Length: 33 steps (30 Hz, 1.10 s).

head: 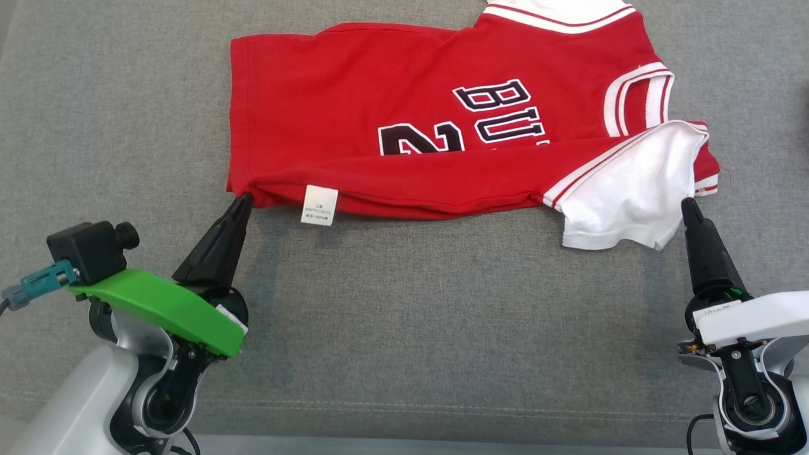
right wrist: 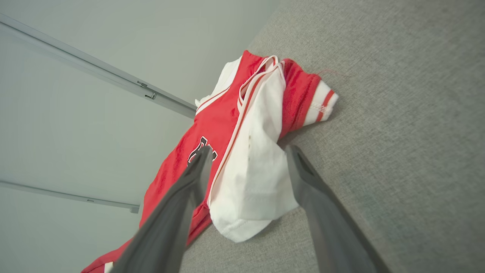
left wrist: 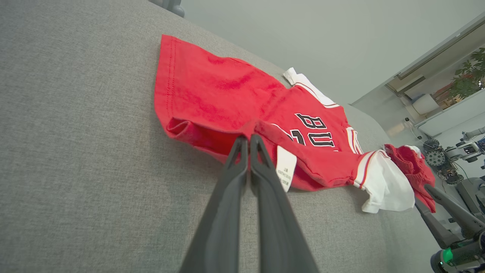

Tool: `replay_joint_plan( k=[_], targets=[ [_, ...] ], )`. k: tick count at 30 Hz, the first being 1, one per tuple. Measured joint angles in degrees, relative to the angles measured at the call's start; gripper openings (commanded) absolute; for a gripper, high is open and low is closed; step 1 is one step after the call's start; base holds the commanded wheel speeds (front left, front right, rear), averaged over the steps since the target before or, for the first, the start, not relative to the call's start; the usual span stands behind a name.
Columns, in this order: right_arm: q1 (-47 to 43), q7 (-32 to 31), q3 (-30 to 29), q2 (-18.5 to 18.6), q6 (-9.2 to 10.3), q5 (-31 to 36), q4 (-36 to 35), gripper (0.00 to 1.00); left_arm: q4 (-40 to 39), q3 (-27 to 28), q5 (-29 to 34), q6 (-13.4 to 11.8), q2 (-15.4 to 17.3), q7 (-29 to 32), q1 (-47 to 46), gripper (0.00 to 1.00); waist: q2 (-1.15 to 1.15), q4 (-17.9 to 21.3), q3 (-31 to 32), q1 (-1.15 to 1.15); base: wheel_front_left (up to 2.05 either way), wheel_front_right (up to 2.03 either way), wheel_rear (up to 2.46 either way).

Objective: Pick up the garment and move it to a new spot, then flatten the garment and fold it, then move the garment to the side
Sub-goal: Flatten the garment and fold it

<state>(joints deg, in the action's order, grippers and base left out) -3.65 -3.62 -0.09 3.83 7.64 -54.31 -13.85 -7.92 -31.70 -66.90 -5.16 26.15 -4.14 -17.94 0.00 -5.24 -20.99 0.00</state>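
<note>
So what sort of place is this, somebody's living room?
Probably a robotics lab or workshop, not a home: the red jersey lies on a grey padded surface, but wheeled machines and a leafy plant stand behind.

Grey fabric surface meets a pale wall.

L gripper pinched closed — R gripper spread wide.

Left claw pinches red jersey hem on grey cushion.
</note>
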Motion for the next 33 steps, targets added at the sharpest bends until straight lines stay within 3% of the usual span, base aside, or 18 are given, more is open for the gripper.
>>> replay_joint_plan(
  k=[18,19,20,21,33],
  targets=[
    [4.81,-2.08,-0.11,0.63,0.0,1.47,4.78,1.0,-4.04,0.46,-0.09,-0.49,0.67,0.32,0.96,0.0,0.0,-0.82,-1.3,0.0,0.0,0.0,0.0],
    [5.7,-2.53,-0.07,0.6,0.0,1.46,5.31,0.41,-4.27,0.49,-0.09,-0.51,0.68,0.32,1.29,0.0,0.0,-0.91,-1.44,0.0,0.0,0.0,0.0],
    [6.08,-2.56,0.02,0.58,0.0,1.46,5.5,0.09,-4.37,0.52,-0.09,-0.52,0.68,0.32,1.42,0.0,0.0,-0.96,-1.5,0.0,0.0,0.0,0.0],
    [6.41,-2.57,0.08,0.6,0.0,1.46,5.66,0.0,-4.49,0.52,-0.09,-0.68,0.68,0.32,1.46,0.0,0.0,-1.01,-1.56,0.0,0.0,0.0,0.0],
    [10.27,-2.46,-2.27,-0.03,-0.79,-3.59,1.9,0.0,-4.33,2.07,-0.09,-0.97,1.12,-0.05,2.11,0.0,0.0,-1.06,-1.05,0.0,0.0,0.0,0.0]
  ],
)
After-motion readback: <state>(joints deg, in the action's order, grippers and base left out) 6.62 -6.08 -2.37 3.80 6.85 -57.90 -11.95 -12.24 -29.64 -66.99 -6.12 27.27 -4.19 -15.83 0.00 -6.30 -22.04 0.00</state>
